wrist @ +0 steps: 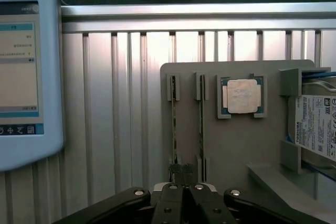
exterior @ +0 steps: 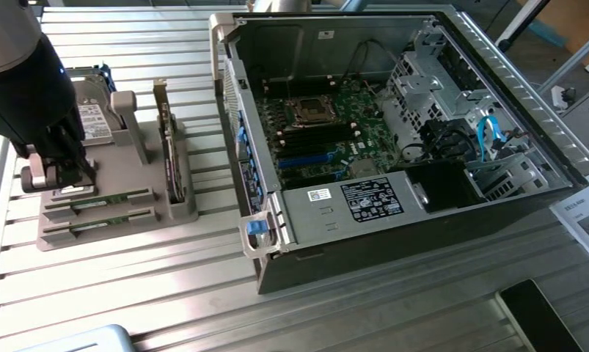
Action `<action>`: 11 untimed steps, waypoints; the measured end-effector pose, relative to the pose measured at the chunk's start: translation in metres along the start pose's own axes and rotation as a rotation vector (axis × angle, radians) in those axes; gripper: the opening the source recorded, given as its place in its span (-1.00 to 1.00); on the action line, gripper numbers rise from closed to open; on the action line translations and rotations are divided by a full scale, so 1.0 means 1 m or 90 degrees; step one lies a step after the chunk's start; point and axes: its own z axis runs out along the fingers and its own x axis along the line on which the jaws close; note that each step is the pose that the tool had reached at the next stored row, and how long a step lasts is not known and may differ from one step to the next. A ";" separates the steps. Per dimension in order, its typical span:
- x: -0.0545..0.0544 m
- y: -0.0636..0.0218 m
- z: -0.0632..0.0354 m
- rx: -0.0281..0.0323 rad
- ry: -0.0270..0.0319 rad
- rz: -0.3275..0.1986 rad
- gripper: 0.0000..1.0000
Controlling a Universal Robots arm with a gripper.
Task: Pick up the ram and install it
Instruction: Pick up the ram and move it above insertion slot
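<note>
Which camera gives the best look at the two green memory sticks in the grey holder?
The exterior view: the memory sticks show their green sides along their full length. The wrist view looks down on them edge-on, as thin dark lines.

Exterior view looks down obliquely — wrist view straight down, close — sharing the holder (exterior: 98, 240) (wrist: 236, 145).

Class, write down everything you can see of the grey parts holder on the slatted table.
The grey, plastic-looking parts holder lies flat on the slatted table, at the exterior view's left of the open computer case. Two green memory sticks stand on edge in slots, a processor fills a square recess, a card stands upright, a hard drive sits in its rack. The shut fingers hang over one end of the sticks.
</note>
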 end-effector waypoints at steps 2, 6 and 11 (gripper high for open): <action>0.000 0.0001 0.0035 0.0000 0.0000 0.000 -0.79; 0.000 0.0002 0.0093 -0.0001 0.0000 0.000 -0.79; 0.000 0.0002 0.0179 -0.0001 0.0001 0.000 -0.79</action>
